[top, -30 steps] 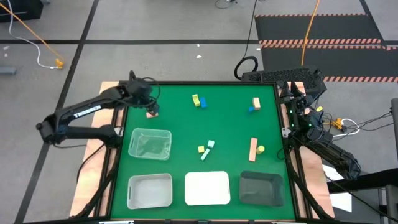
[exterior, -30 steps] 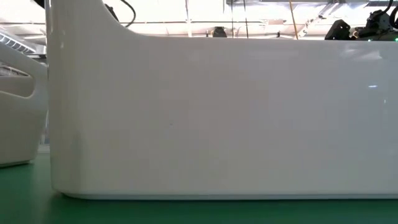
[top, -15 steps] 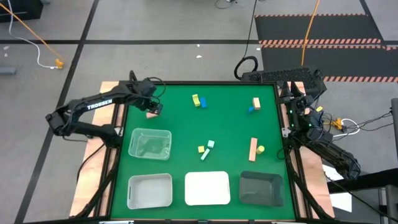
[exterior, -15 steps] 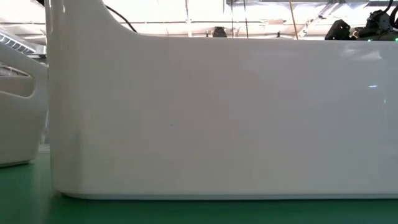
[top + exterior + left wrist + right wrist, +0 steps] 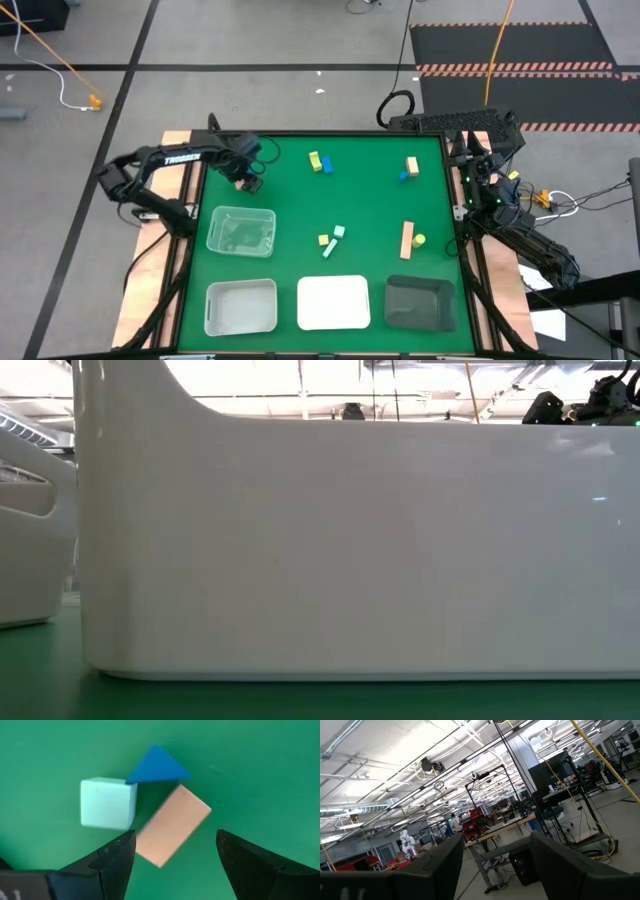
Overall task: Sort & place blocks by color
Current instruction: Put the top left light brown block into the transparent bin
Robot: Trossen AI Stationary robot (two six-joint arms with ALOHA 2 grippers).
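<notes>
since a second ago my left arm has come down near the counter's point(image 5: 300, 215) far left edge, its hand point(image 5: 172, 852) spread wide and holding nothing over three blocks. the salmon bar point(image 5: 172, 826) lies between the fingertips, touching the mint cube point(image 5: 107, 802) and blue wedge point(image 5: 157, 765). "trossen" reads on the arm; the right hand point(image 5: 492, 865), open, waits off the counter.

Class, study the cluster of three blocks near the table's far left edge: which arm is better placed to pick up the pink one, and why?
Left. The left gripper hangs open directly over the pink block, which lies beside the mint cube and blue wedge. The right gripper is parked off the table's right side, pointing into the room.
</notes>
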